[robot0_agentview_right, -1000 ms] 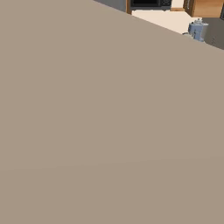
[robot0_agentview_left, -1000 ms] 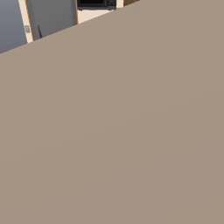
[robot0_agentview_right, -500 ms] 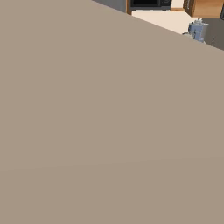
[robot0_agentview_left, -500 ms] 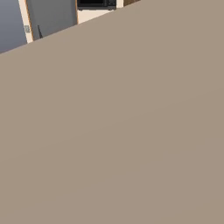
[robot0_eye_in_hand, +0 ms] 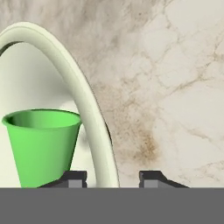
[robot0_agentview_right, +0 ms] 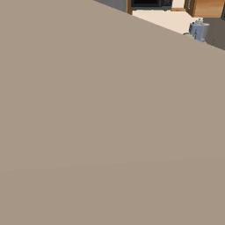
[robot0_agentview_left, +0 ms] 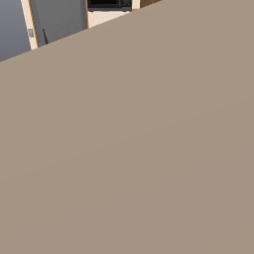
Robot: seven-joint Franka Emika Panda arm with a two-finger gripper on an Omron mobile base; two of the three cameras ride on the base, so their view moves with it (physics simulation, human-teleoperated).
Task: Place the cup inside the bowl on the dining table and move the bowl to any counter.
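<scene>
Hand view, cup (robot0_eye_in_hand: 42,146) inside bowl (robot0_eye_in_hand: 94,127), end effector (robot0_eye_in_hand: 113,178) straddling rim

A flat taupe surface (robot0_agentview_right: 96,132) covers nearly all the frame. Above its slanting edge: a black appliance (robot0_agentview_right: 150,4), a cream wall strip (robot0_agentview_right: 165,19), a wooden cabinet (robot0_agentview_right: 207,8), and a small bluish-grey object (robot0_agentview_right: 198,30).
</scene>
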